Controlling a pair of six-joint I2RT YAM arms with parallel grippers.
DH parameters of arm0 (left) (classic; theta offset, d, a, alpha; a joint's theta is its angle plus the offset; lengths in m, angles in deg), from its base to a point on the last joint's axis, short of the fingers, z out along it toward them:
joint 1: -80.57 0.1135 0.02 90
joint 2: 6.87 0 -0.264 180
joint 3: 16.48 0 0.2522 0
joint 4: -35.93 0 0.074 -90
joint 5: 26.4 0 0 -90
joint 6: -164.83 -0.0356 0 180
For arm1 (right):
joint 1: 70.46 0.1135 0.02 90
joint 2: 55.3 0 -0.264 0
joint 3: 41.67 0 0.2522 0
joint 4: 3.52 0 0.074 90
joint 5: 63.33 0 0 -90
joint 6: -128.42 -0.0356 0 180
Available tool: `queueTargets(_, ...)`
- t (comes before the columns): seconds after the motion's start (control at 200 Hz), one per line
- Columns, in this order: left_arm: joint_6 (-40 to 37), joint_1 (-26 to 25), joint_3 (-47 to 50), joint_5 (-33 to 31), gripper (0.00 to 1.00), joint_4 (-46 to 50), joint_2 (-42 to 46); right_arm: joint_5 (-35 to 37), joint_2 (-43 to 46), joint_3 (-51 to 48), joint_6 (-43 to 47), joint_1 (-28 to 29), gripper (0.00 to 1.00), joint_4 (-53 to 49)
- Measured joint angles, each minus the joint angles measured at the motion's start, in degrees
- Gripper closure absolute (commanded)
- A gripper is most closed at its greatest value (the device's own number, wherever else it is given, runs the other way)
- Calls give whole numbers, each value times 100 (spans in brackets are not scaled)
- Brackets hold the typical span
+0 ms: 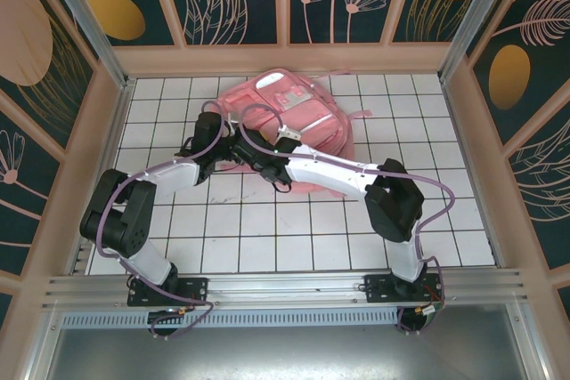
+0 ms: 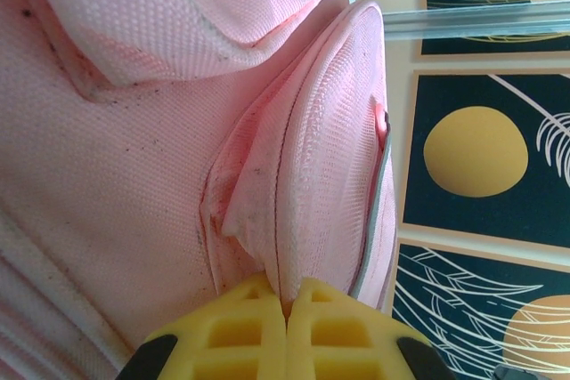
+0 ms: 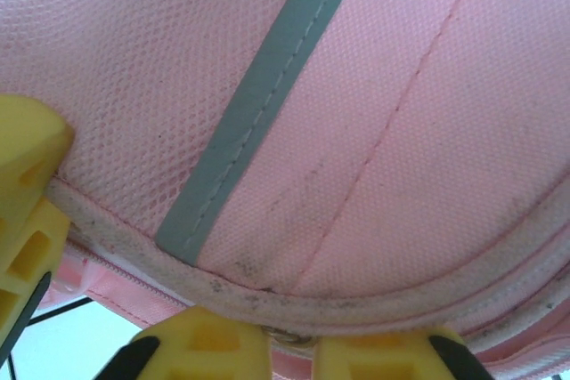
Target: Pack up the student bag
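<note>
from the near edge of the counter (image 1: 267, 238) both arms reach inward and meet at the near left side of the student bag (image 1: 303, 109). the bag lies flat on the far middle of the tiles, its top close to the back wall.

the left pincer (image 2: 287, 295) is pressed together on a seam of pink fabric at the edge of a bulging front pocket (image 2: 325, 157). that hold looks meant to anchor the soft bag so it cannot slide or bunch.

the right pincer (image 3: 291, 344) stands nearly closed on a small metal tab (image 3: 289, 336), just under the piped rim below the grey stripe (image 3: 258, 104). the tab is likely a zip pull, though it is too small to be sure.

i judge the step to be opening a pocket, with one side bracing while the other draws the zip. the pocket looks closed, so packing itself is not yet begun. the thin seam could slip from the left pincer's grip if the zip drags.
</note>
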Motion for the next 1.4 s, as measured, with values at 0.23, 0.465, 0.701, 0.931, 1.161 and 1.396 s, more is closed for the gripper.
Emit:
queueTargets(0.23, -63, -98, 0, 35, 100, 7, -11, 4, 382, -551, 157, -33, 98, 210)
queueTargets(0.465, -125, -219, 0, 199, 100, 7, -11, -225, 1091, -1388, 787, -164, 88, 632)
queueTargets(0.701, -195, -219, 0, 262, 100, 4, -13, -461, 1563, -1895, 1445, -319, 91, 922)
queueTargets(0.931, -254, -219, 0, 262, 100, 28, -13, -573, 1690, -2057, 1880, -376, 85, 1040)
queueTargets(1.161, -413, -107, 0, 125, 100, 199, -13, -225, 2387, -2938, 2170, -745, 76, 728)
queueTargets(1.396, -551, 22, 0, 26, 100, 267, -13, -420, 3270, -3517, 3018, -1185, 64, 1088)
